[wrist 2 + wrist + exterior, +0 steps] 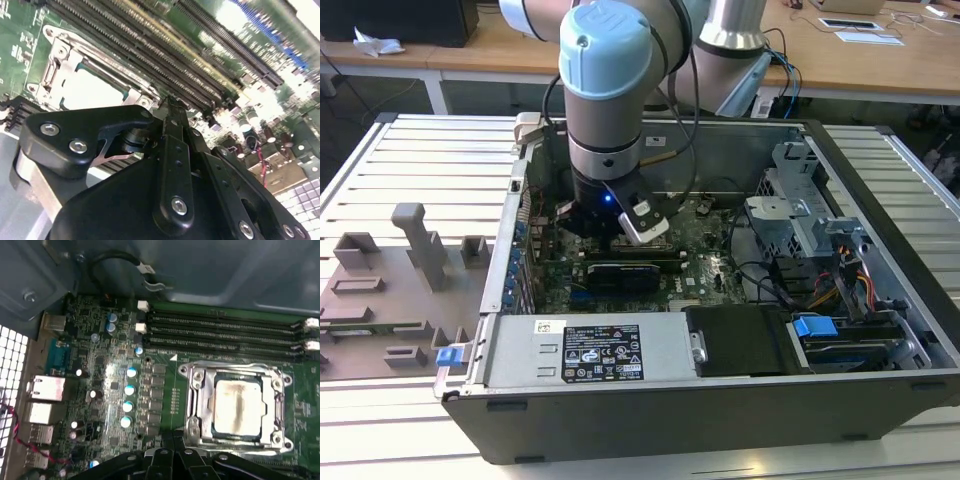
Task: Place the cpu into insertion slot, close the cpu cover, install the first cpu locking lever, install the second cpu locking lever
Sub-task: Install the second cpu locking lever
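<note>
The cpu (236, 406), a pale square chip with a smudged top, lies inside the insertion slot (196, 412) on the green motherboard. The cpu cover (272, 410), a silver frame, lies flat around the chip. A thin metal lever (230, 364) runs along the socket's side nearest the memory slots. My gripper (172, 436) hovers just beside the socket's opposite edge, its black fingers pressed together with nothing seen between them. In the second wrist view the gripper (170, 103) points at the board next to the socket, where the cpu (92, 92) shows. In the exterior view the arm (605, 130) reaches down into the open computer case.
Long black memory slots (225, 332) run beside the socket. Capacitors (129, 389) and rear ports (46, 388) stand on the board. A black cable (120, 262) loops off the case wall. A power supply (585, 350) and drive cage (810, 215) crowd the case (650, 425).
</note>
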Motion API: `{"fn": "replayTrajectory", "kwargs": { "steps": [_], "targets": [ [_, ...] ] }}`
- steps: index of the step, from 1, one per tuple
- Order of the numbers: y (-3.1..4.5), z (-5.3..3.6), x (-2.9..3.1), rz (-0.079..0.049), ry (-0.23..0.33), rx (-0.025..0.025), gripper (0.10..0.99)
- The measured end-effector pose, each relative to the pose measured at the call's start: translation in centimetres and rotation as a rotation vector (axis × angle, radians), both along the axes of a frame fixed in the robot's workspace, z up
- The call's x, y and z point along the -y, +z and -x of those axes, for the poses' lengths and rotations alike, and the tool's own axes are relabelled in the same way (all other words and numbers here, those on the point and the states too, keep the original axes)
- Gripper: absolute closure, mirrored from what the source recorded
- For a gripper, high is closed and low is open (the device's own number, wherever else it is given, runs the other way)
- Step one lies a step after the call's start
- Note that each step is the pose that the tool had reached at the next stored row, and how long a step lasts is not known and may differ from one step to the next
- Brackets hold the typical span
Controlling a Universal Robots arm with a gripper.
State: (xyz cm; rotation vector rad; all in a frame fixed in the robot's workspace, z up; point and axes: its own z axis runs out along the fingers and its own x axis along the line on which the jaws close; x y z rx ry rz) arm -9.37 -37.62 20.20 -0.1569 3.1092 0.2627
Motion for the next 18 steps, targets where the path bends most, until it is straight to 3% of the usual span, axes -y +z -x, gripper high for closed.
{"fn": "replayTrajectory", "kwargs": {
  "steps": [2,7,10,12,18],
  "targets": [
    [-0.35,-0.01,-0.34,-0.004,0.010,0.0000,0.980],
    [-0.43,0.00,-0.10,-0.008,0.014,0.0001,0.980],
    [-0.28,0.00,-0.04,-0.008,0.014,0.0002,0.980],
    [0.20,-0.10,-0.11,-0.008,0.014,0.0002,0.980],
    [0.22,-1.62,-0.75,-0.008,0.014,-0.0034,0.980]
  ]
}}
